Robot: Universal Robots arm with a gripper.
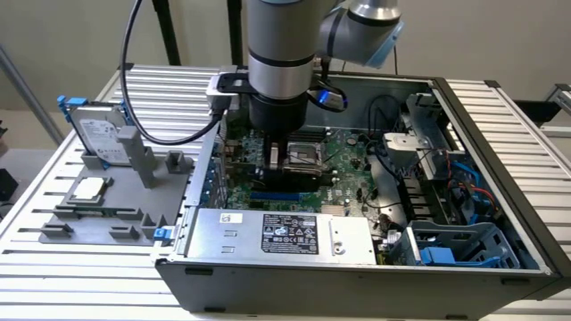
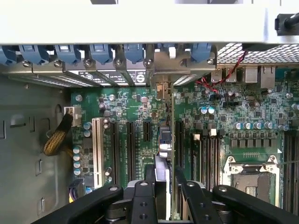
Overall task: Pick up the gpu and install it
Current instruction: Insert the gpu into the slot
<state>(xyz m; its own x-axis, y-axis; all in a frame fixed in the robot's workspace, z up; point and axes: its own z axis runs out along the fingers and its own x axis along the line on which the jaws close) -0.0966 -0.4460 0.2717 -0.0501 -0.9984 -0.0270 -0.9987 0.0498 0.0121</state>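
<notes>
Inside the computer case, hand clamped on upright gpu over motherboard.

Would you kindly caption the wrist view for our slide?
Gripper holds the gpu edge-on above the motherboard slots.

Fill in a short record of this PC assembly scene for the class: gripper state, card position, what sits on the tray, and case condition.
gripper: jaws shut on the gpu, held edge-on
gpu position: inside the open computer case, over the motherboard expansion slots, bracket end toward the rear slot covers
seating: cannot tell whether fully in its slot
parts tray: hard drive upright in blue frame; processor chip lying flat
case: side panel off, power supply at front edge
</notes>
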